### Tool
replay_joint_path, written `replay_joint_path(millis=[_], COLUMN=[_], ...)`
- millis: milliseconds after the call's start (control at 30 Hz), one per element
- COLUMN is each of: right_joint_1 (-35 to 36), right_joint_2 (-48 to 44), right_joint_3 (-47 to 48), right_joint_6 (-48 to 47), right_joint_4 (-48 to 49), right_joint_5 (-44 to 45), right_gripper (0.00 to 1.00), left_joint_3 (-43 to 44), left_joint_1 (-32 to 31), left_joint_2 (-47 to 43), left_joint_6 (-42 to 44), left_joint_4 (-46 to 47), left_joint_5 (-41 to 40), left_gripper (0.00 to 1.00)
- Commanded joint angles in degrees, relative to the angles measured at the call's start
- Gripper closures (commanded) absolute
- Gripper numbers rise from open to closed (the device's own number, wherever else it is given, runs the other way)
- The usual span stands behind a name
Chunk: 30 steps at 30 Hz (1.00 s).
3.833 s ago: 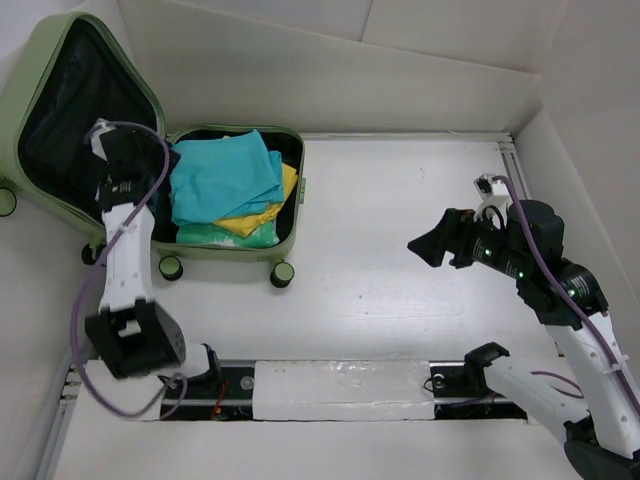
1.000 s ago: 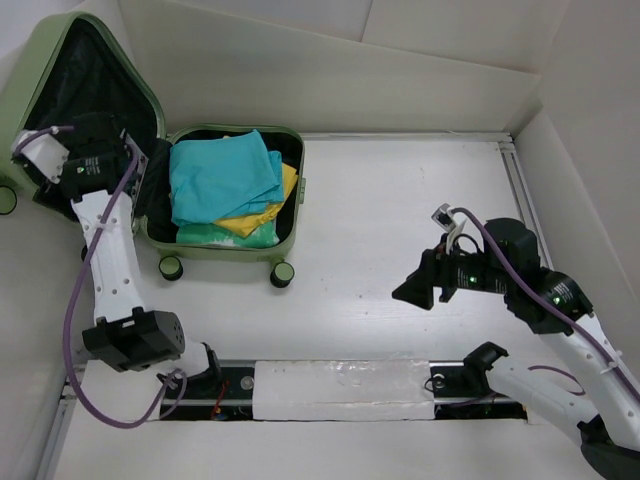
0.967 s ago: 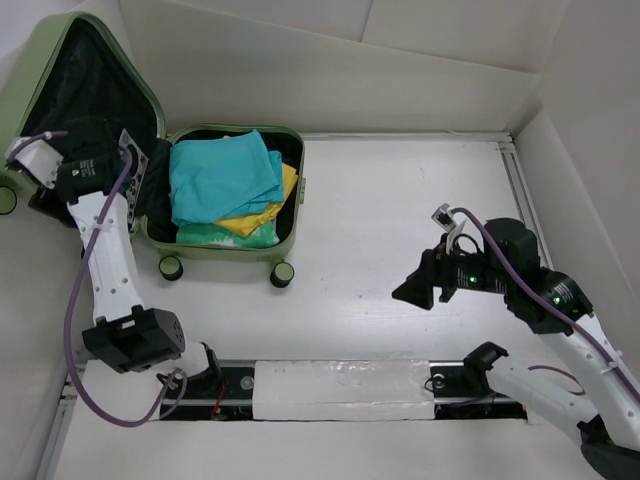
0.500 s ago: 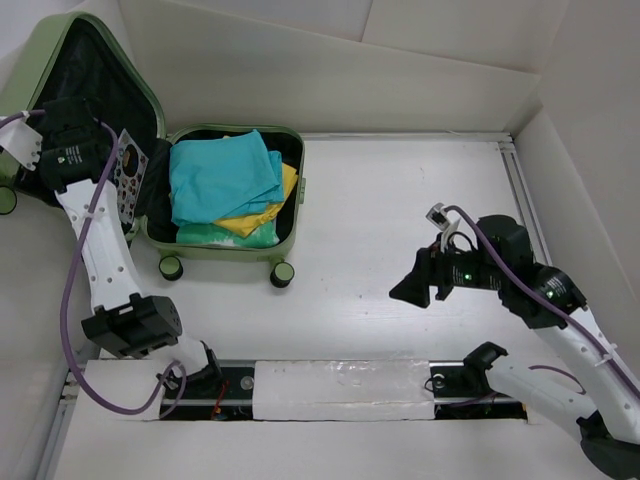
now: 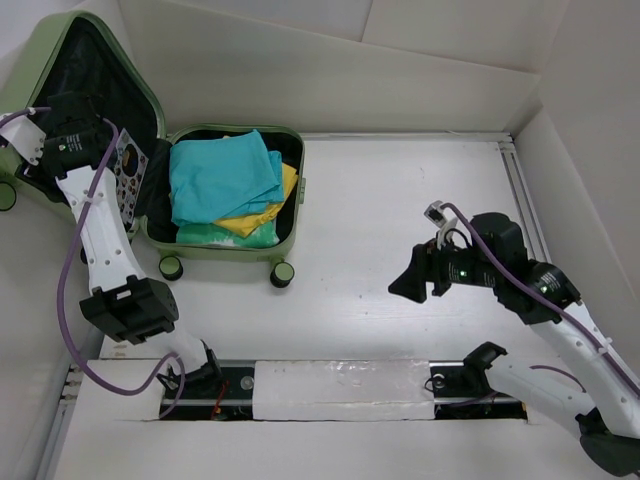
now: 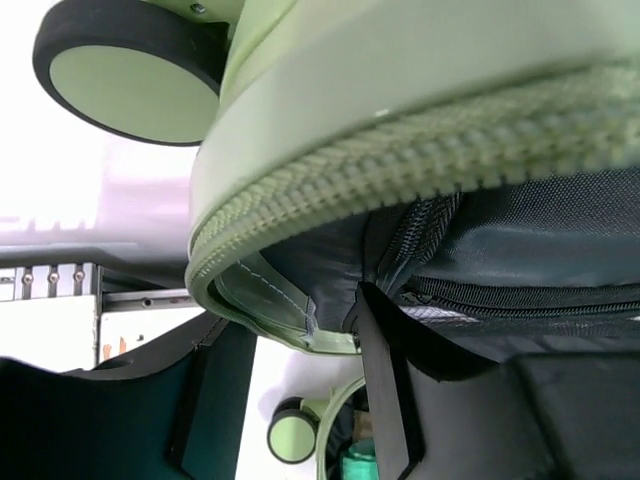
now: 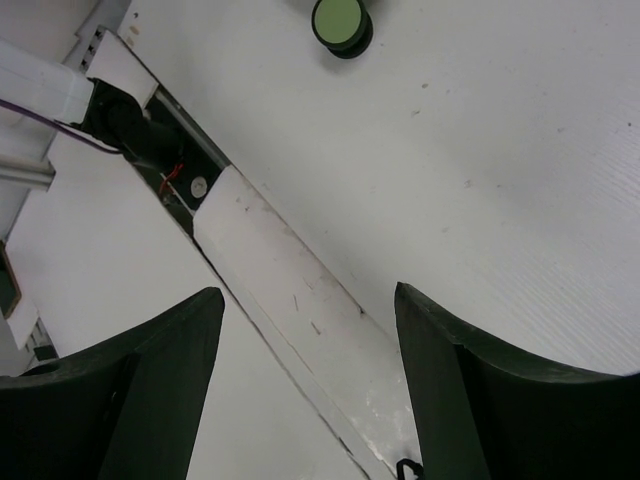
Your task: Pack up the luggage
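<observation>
The luggage (image 5: 230, 249) lies open at the back left, its pale green lid (image 5: 148, 95) propped up against the wall. Folded teal clothes (image 5: 220, 172) and a yellow piece (image 5: 266, 211) fill the base. My left gripper (image 5: 80, 150) is up at the lid's lower left edge. In the left wrist view the gripper (image 6: 290, 400) stands open, with the zippered lid rim (image 6: 300, 330) and black lining (image 6: 520, 240) between its fingers. My right gripper (image 5: 405, 285) hovers open over the bare table, holding nothing (image 7: 308, 300).
A lid wheel (image 6: 125, 80) sits just above my left fingers. Two base wheels (image 5: 283, 274) face the table's middle; one wheel (image 7: 340, 22) shows in the right wrist view. White walls close in the back and right. The arm rail (image 5: 340, 388) runs along the near edge.
My left gripper swung left from in front of the lid's lining to the lid's outer left edge, and its jaws have narrowed. My right gripper drifted slightly left.
</observation>
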Motion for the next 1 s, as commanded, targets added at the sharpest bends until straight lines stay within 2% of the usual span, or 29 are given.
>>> replay_joint_path(millis=[0, 33, 133, 167, 267, 367, 400, 500, 533, 567, 600, 633, 700, 733, 800, 833, 867, 900, 967], right_joint_1=[0.3, 0.3, 0.3, 0.3, 0.3, 0.3, 0.3, 0.3, 0.3, 0.3, 0.3, 0.3, 0.3, 0.3, 0.3, 0.3, 0.3, 0.3, 0.3], right_joint_2=[-0.8, -0.8, -1.9, -1.9, -2.4, -1.8, -1.8, -1.3, -0.7, -0.7, -0.1, 0.6, 1.1, 1.1, 1.1, 1.1, 1.1, 1.1, 0.6], right_joint_3=[-0.2, -0.2, -0.2, -0.2, 0.5, 0.5, 0.5, 0.5, -0.1, -0.1, -0.1, -0.1, 0.5, 0.5, 1.0, 1.0, 1.0, 1.6, 2.1], right_joint_6=[-0.2, -0.2, -0.2, -0.2, -0.2, -0.2, -0.2, 0.4, 0.4, 0.4, 0.4, 1.0, 1.0, 1.6, 2.2, 2.2, 2.8, 2.8, 3.3], right_joint_4=[1.3, 1.3, -0.1, -0.8, -1.4, -0.8, -0.8, 1.2, 1.2, 1.8, 1.8, 1.8, 2.4, 2.4, 2.4, 2.4, 2.4, 2.4, 2.4], right_joint_5=[2.3, 2.3, 4.8, 5.5, 6.7, 6.1, 5.6, 4.2, 4.2, 4.2, 4.2, 3.7, 3.7, 3.7, 5.0, 5.0, 6.0, 6.6, 8.1], right_gripper=[0.25, 0.25, 0.25, 0.25, 0.25, 0.25, 0.25, 0.25, 0.25, 0.25, 0.25, 0.25, 0.25, 0.25, 0.23, 0.23, 0.21, 0.21, 0.2], left_joint_3=[2.5, 2.5, 2.5, 3.1, 4.4, 5.0, 5.0, -0.1, -3.9, -5.9, -7.5, -8.6, -11.7, -12.8, -15.2, -15.7, -15.7, -13.9, -11.0], left_joint_1=[0.1, 0.1, 0.1, 0.1, -0.8, -7.9, -15.2, -27.5, -36.8, -41.4, -45.6, -53.4, -60.5, -67.4, -74.0, -77.2, -82.9, -85.6, -90.7], left_joint_2=[0.2, 0.2, 0.8, 0.8, 0.8, 0.1, -0.8, -3.5, -5.3, -6.1, -6.2, -6.8, -6.8, -6.0, -4.8, -4.1, -2.6, -1.7, 0.6], left_joint_6=[-2.2, -2.2, -2.2, -2.2, -1.5, -0.2, -0.2, 2.9, 3.7, 4.8, 5.3, 5.3, 4.8, 4.8, 3.6, 3.0, 3.0, 0.7, -0.2], left_joint_4=[1.2, 1.2, 1.2, 1.2, 2.7, 5.2, 5.2, 10.9, 12.3, 15.8, 16.8, 16.8, 17.8, 17.8, 19.1, 18.6, 18.6, 15.7, 13.2], left_joint_5=[-2.4, -3.1, -3.1, -1.6, 3.8, 1.8, -1.9, -5.0, -6.1, -6.6, -6.6, -5.9, -4.3, -2.8, -1.3, -1.3, -1.1, -1.9, -2.5], left_gripper=[0.6, 0.6, 0.92, 1.0, 1.0, 1.0, 1.0, 1.0, 1.0, 1.0, 1.0, 1.0, 1.0, 1.0, 1.0, 0.9, 0.75, 0.52, 0.38])
